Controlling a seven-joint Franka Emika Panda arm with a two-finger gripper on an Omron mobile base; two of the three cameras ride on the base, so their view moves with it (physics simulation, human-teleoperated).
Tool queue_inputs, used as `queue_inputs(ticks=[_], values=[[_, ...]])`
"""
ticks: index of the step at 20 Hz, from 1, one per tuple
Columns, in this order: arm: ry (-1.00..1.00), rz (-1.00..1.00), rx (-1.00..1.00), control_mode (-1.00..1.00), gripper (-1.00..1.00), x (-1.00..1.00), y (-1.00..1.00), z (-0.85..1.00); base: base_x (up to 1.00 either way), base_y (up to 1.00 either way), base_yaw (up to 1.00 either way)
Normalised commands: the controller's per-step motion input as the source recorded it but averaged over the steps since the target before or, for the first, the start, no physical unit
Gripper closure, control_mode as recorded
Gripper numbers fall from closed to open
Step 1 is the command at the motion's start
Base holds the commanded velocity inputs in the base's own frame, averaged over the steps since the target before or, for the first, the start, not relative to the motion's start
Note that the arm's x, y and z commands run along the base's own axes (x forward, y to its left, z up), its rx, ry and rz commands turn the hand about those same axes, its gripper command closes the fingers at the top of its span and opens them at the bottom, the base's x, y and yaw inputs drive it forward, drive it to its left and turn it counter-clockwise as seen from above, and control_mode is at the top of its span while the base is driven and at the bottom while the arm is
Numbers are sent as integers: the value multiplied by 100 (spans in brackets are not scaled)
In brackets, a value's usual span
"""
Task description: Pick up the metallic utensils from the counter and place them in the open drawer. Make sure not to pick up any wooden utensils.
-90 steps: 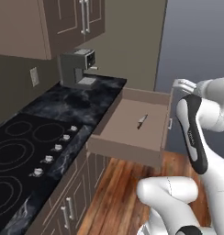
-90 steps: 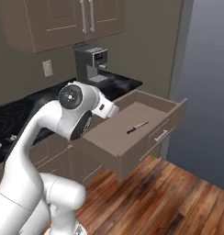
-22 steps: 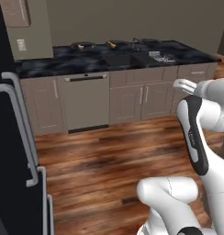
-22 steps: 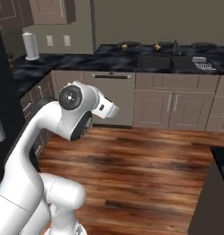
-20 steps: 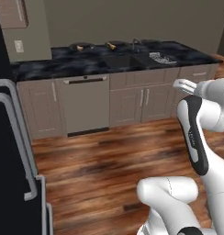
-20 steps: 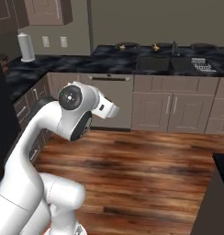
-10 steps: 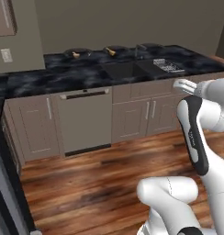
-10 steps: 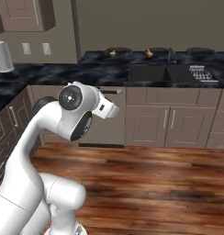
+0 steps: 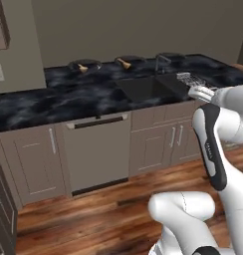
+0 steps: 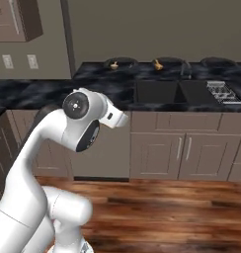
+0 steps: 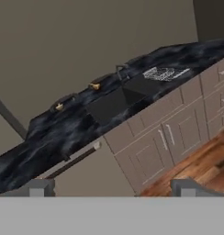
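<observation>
Although the counter point(image 9: 68, 97) shows plainly as a long black marble-look top with pale veining, the utensils on it are too small to identify: two orange-tan specks point(image 9: 124, 63) lie near the back edge behind the dark recessed sink point(image 10: 162, 91), in front of round dark shapes. A wire rack point(image 10: 222, 92) sits right of the sink. Taupe cabinet fronts point(image 10: 157, 148) stand closed below. The gripper point(image 11: 111, 188) is spread wide, empty, well apart from the counter.
</observation>
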Motion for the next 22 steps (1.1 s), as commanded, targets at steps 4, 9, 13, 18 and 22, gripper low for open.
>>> queue_inputs(ticks=[4,9,13,18,22], values=[[0,0,0,100,-100,0,0,0,100,-11,13],[0,0,0,100,-100,0,0,0,100,-37,43],[0,0,0,100,-100,0,0,0,100,-74,51],[0,0,0,100,-100,0,0,0,50,-100,43],[0,0,0,100,-100,0,0,0,0,-100,28]])
